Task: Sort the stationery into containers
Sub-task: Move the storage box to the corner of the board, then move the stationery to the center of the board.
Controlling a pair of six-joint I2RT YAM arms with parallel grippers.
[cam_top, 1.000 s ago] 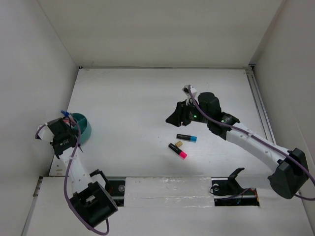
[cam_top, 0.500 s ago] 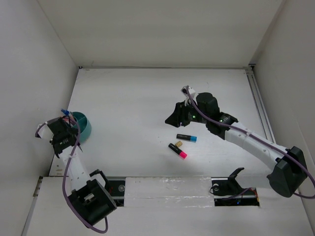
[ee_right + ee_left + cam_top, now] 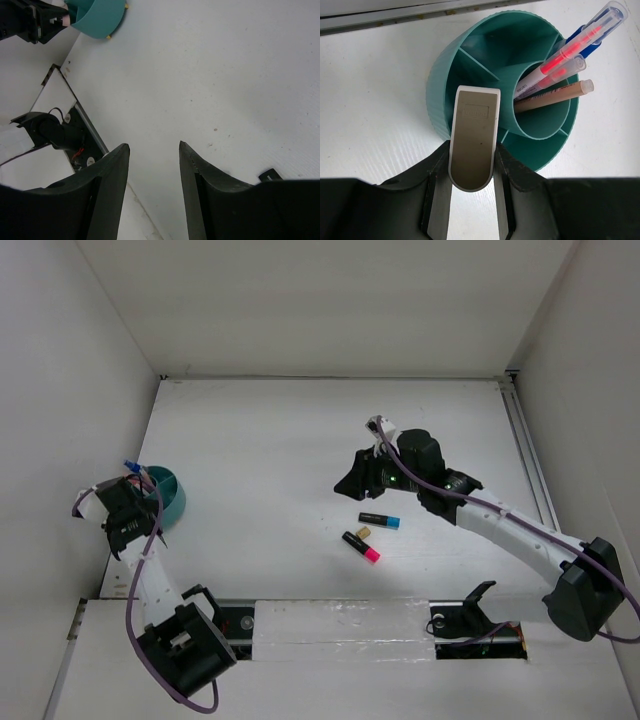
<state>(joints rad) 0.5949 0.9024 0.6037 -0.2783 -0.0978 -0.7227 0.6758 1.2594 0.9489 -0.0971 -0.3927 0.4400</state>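
- White desk, white walls.
- My left tool pinches the eraser over the organizer: probably light, firm.
- My right tool gapes empty; markers look slick, so grip mid-barrel.

In the teal organizer pens block the inner cup; outer compartments lie open, side wall close.

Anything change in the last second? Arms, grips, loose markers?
The left gripper and right gripper each crept slightly left in the top view. The left keeps the tan eraser clamped at the teal organizer's rim; the right stays open and empty. Nothing was grabbed or dropped. The blue-ended marker and pink-ended marker haven't moved.
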